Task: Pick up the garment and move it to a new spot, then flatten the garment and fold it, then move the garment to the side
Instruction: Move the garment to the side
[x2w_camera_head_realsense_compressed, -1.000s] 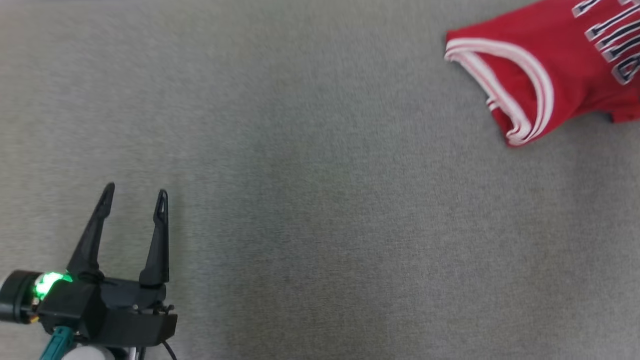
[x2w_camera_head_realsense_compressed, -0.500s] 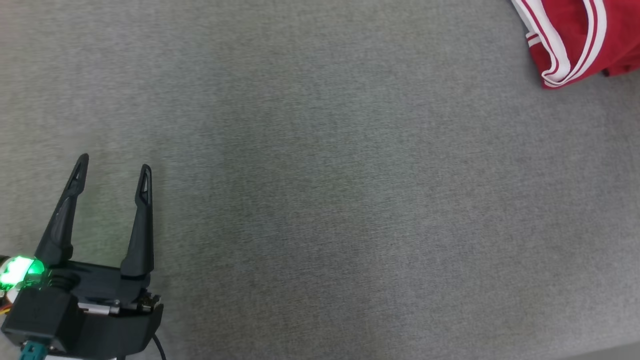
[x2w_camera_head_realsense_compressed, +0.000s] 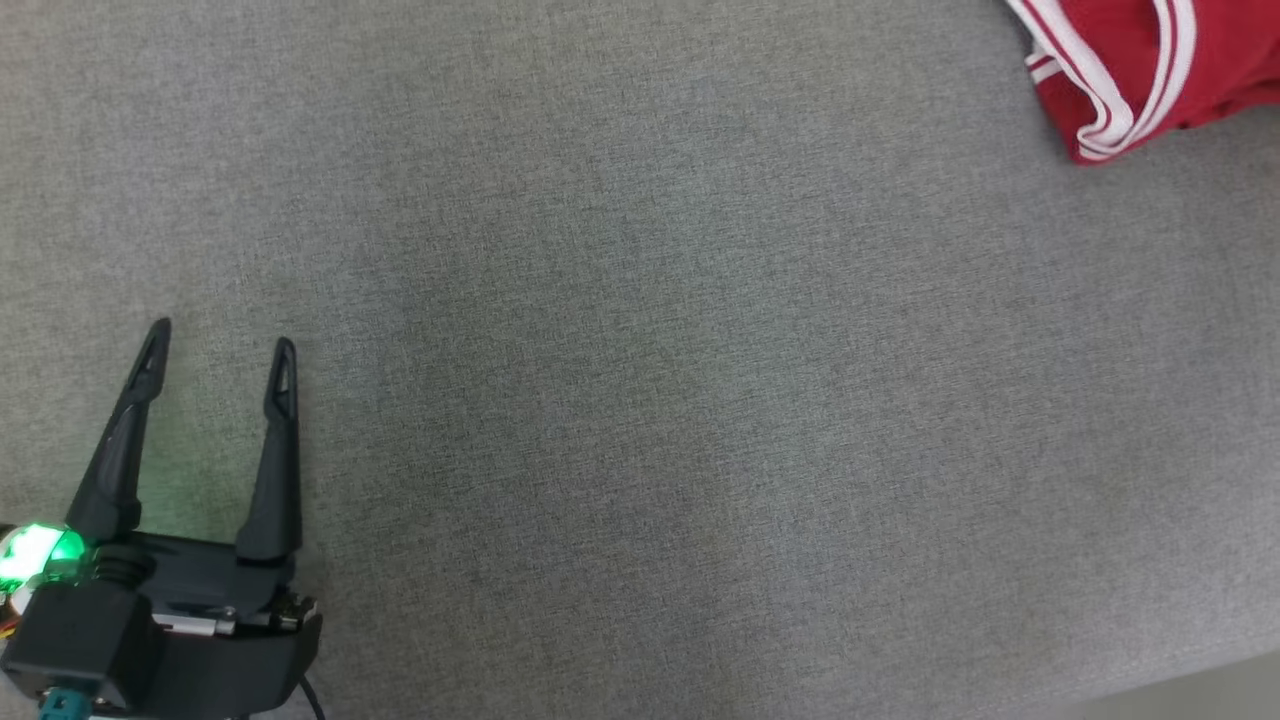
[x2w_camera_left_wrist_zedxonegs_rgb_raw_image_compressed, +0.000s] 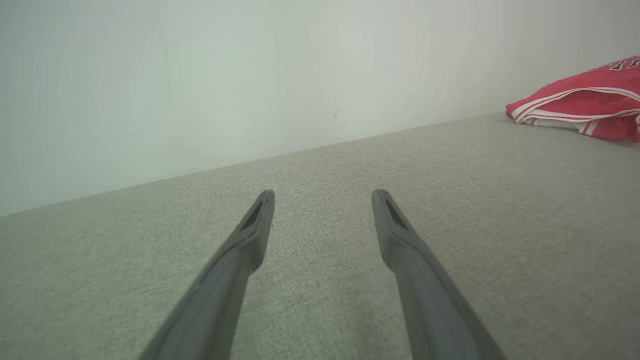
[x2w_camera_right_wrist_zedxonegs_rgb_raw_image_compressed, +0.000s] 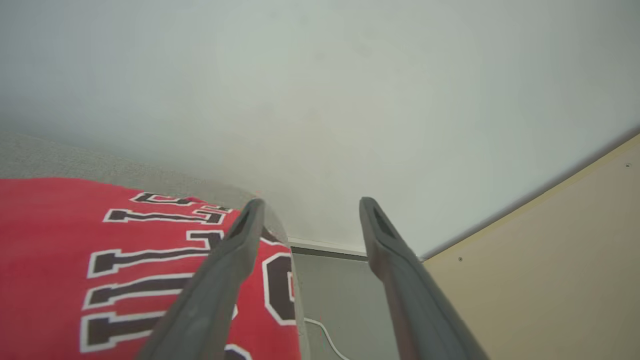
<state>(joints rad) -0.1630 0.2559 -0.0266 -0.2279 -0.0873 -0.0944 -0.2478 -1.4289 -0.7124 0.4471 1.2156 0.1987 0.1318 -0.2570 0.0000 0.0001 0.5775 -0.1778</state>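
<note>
The garment (x2w_camera_head_realsense_compressed: 1110, 70) is a red jersey with white trim, lying folded at the far right top corner of the grey fabric surface (x2w_camera_head_realsense_compressed: 640, 400); it also shows at the right edge of the left wrist view (x2w_camera_left_wrist_zedxonegs_rgb_raw_image_compressed: 585, 105). In the right wrist view its dark, white-edged lettering (x2w_camera_right_wrist_zedxonegs_rgb_raw_image_compressed: 125, 270) lies right under the fingers. My right gripper (x2w_camera_right_wrist_zedxonegs_rgb_raw_image_compressed: 307, 210) is open above the garment's right end, with nothing between its fingers. At the lower left of the head view, far from the garment, my left gripper (x2w_camera_head_realsense_compressed: 218, 345) stands open and empty over bare fabric (x2w_camera_left_wrist_zedxonegs_rgb_raw_image_compressed: 322, 197).
A pale wall (x2w_camera_left_wrist_zedxonegs_rgb_raw_image_compressed: 250, 75) rises behind the surface. Past the surface's right end the right wrist view shows a lower grey floor (x2w_camera_right_wrist_zedxonegs_rgb_raw_image_compressed: 340, 300) with a thin white cable (x2w_camera_right_wrist_zedxonegs_rgb_raw_image_compressed: 325, 335) and a beige panel (x2w_camera_right_wrist_zedxonegs_rgb_raw_image_compressed: 540, 280). A pale strip (x2w_camera_head_realsense_compressed: 1220, 690) marks the surface's near right edge.
The head camera has shifted, so the garment now sits higher and further right in its view. The left gripper keeps its open stance.
</note>
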